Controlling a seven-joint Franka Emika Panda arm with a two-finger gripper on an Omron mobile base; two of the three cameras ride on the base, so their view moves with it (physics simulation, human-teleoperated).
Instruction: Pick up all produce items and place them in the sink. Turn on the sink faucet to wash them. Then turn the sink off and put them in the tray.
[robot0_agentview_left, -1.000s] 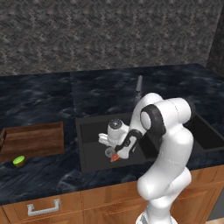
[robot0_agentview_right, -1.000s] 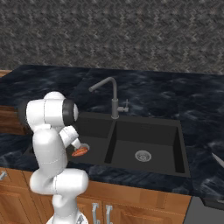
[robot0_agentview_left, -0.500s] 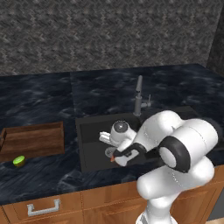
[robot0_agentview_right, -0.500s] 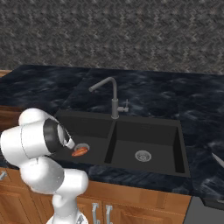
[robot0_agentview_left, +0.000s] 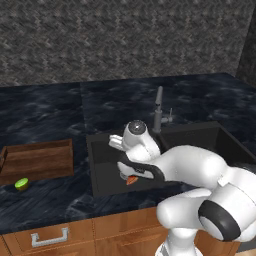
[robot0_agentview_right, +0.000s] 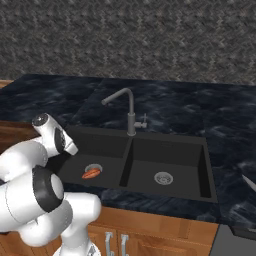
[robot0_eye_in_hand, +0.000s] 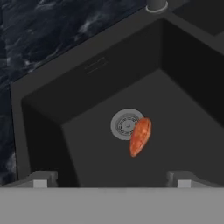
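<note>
The orange-red carrot (robot0_eye_in_hand: 140, 136) lies on the floor of the black sink's (robot0_agentview_right: 131, 146) left basin, touching its silver drain (robot0_eye_in_hand: 126, 124); it also shows as the carrot (robot0_agentview_right: 91, 173) and the carrot (robot0_agentview_left: 132, 180). My gripper (robot0_eye_in_hand: 111, 183) hangs open above that basin, nothing between its fingertips (robot0_eye_in_hand: 41, 179). The small yellow-green lime (robot0_agentview_left: 21, 184) rests on the dark counter just in front of the brown wooden tray (robot0_agentview_left: 36, 161), left of the sink. The grey faucet (robot0_agentview_right: 130, 111) stands behind the divider, its spout angled over the left basin; no water shows.
The right basin (robot0_agentview_right: 163, 177) holds only its drain. My bulky white arm crowds the counter's front edge by the left basin. A pale thin object (robot0_agentview_right: 248, 183) lies at the far right of the counter.
The carrot has stayed by the drain. My hand has lifted a little above the basin while the arm's elbow has swung low and forward toward the cameras. The jaws have stayed open.
</note>
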